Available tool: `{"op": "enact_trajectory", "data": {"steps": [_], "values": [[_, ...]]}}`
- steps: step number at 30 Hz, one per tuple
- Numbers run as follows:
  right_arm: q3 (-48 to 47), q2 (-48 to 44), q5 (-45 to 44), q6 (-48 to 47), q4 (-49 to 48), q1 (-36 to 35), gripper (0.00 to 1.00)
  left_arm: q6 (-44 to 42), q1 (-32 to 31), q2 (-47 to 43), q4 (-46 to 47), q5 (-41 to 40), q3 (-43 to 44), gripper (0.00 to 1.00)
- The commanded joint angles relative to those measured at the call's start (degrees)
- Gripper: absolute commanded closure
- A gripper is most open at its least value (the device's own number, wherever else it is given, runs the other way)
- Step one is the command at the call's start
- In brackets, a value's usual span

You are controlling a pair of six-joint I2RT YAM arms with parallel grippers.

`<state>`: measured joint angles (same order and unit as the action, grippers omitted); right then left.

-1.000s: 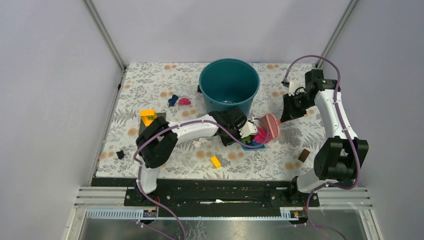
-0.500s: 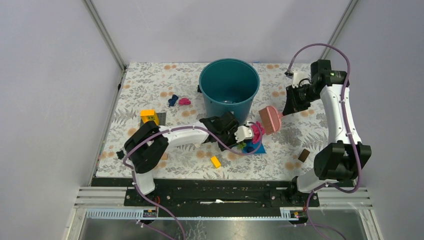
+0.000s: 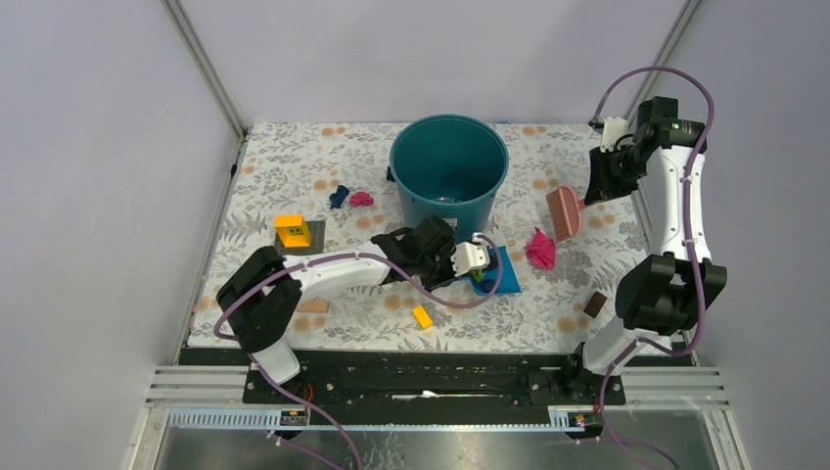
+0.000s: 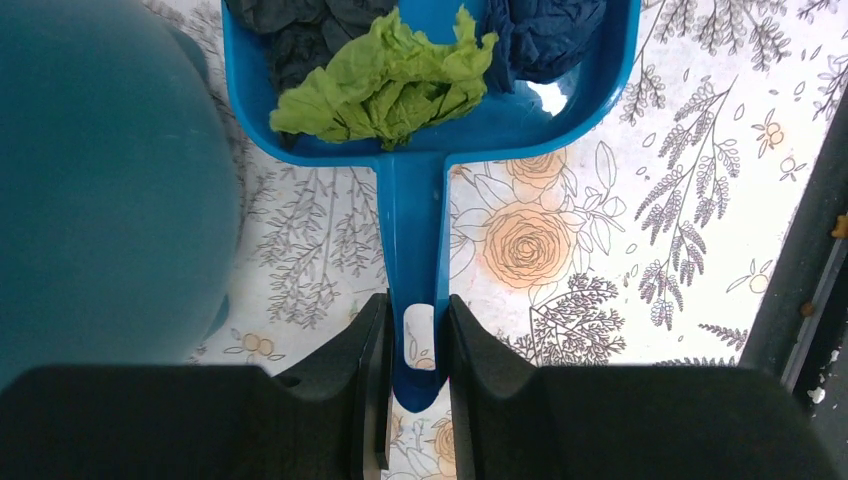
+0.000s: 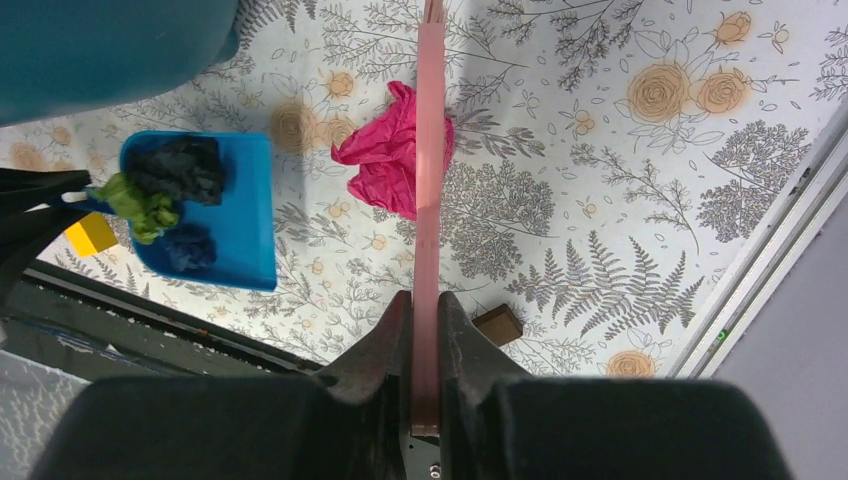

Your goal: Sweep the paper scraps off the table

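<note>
My left gripper [image 3: 468, 257] [image 4: 412, 310] is shut on the handle of a blue dustpan [image 3: 501, 270] [image 4: 430, 130] held just above the floral table [image 3: 294, 166], just in front of the teal bucket [image 3: 448, 166]. The pan holds a green wad [image 4: 385, 80], a dark blue wad [image 4: 545, 35] and a black wad [image 4: 290, 30]. My right gripper [image 3: 594, 186] [image 5: 424, 300] is shut on a pink brush [image 3: 565, 212] [image 5: 430, 150], held above the table at the right. A magenta wad [image 3: 539, 248] [image 5: 390, 150] lies on the table right of the pan. A blue scrap [image 3: 339, 195] and a magenta scrap [image 3: 361, 198] lie left of the bucket.
A yellow brick [image 3: 292, 230] stands on a dark plate at the left. A small yellow brick [image 3: 422, 316] lies near the front edge. A brown block [image 3: 594, 304] [image 5: 498, 324] lies front right. A tan block [image 3: 311, 305] lies by the left arm.
The right arm has lifted the brush up and back to the right, away from the dustpan. The magenta wad now lies on the table beside the pan. The left gripper lifted the pan slightly.
</note>
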<state>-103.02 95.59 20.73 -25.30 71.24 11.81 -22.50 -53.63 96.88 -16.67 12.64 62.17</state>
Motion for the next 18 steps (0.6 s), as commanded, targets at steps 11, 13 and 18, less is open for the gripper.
{"op": "enact_trajectory", "data": {"steps": [11,13,18], "values": [[-0.9,-2.2,-6.6,0.4,-1.1,1.1,1.00,-5.7,0.9,-7.6,-7.4,4.4,11.2,1.00],[-0.2,-1.9,-7.8,-0.7,0.1,1.5,1.00,-7.0,1.0,-7.7,-10.2,6.2,14.1,1.00],[-0.6,0.1,-5.8,-2.8,0.8,3.2,1.00,-7.4,0.9,-6.3,-19.5,10.9,24.3,1.00]]}}
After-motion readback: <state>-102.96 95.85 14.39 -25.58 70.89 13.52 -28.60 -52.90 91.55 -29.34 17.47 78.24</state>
